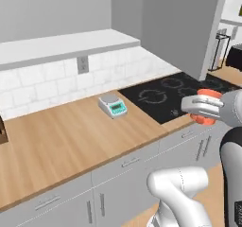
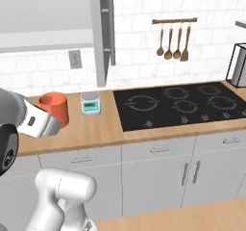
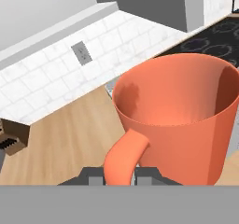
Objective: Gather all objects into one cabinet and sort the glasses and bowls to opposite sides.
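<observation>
Salmon-orange cup (image 3: 186,120) hangs upright above the wooden counter (image 1: 71,136), its handle pinched between the closed gripper (image 3: 119,175) fingers, lifted for carrying toward the grey cabinet (image 2: 103,37).

Salmon-orange cup (image 3: 182,115) with curved handle (image 3: 122,158), upright, mouth open and empty, raised above wooden counter near hob, handle pinched between closed finger tips. Grey-doored wall cabinet (image 2: 102,37) open above.

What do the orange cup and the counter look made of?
Orange cup: looks like glazed ceramic or plastic; uniform matte salmon-orange, thick wall, moulded handle, no gloss highlights, so it stays open. Counter: wood or wood-look laminate; warm brown with lengthwise grain streaks, satin finish.
</observation>
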{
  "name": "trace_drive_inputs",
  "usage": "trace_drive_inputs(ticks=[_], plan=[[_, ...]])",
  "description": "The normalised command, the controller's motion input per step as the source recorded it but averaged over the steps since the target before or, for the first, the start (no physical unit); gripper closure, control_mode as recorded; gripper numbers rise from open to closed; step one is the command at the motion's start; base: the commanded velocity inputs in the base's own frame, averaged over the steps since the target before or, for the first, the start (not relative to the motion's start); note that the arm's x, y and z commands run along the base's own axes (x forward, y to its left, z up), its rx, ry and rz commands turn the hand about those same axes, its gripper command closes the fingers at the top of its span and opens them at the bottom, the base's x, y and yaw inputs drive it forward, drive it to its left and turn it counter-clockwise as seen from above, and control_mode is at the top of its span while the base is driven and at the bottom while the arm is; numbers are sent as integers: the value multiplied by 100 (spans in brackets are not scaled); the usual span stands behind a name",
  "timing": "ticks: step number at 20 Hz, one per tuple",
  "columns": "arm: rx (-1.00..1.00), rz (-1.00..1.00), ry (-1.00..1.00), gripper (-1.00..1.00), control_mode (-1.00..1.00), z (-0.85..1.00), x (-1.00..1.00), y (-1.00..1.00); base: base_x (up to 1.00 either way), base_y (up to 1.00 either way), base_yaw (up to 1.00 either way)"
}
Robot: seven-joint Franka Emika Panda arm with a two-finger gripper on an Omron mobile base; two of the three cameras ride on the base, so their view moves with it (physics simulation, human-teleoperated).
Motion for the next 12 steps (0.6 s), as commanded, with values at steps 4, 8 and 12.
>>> trace_drive_inputs(ticks=[4, 8, 12], plan=[[0, 0, 0, 100, 100, 0, 0, 0, -30, 0, -61], [0, 0, 0, 100, 100, 0, 0, 0, -9, -18, -66], [0, 0, 0, 100, 100, 0, 0, 0, 17, -55, -65]])
